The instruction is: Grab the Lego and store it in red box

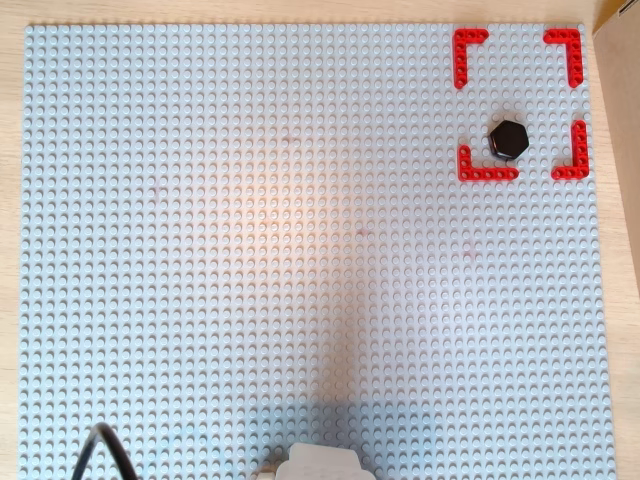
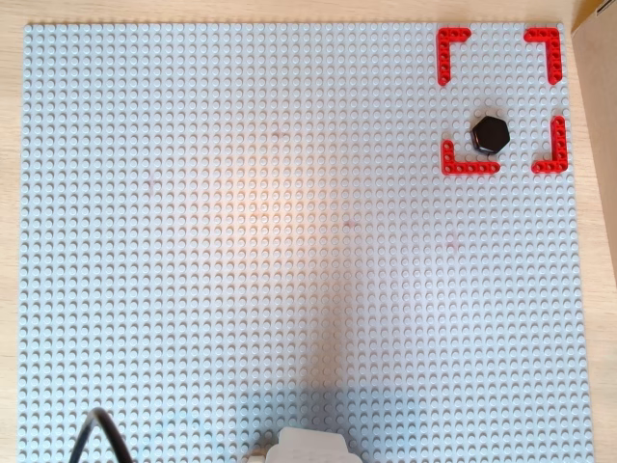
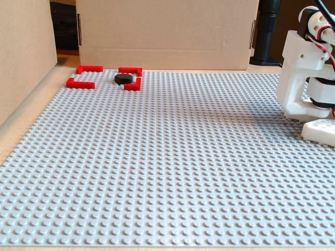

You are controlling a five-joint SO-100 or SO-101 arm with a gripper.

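Lego (image 1: 508, 139) seen lying inside red box (image 1: 468, 45), near its lower left corner in both overhead views. Arm base (image 3: 303, 78) parked well apart, at opposite edge. Gripper out of frame; finger state cannot be told.

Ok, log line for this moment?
black piece: inside red box, nearer its lower edge in both overhead views | jaws: out of view | arm base: at baseplate edge
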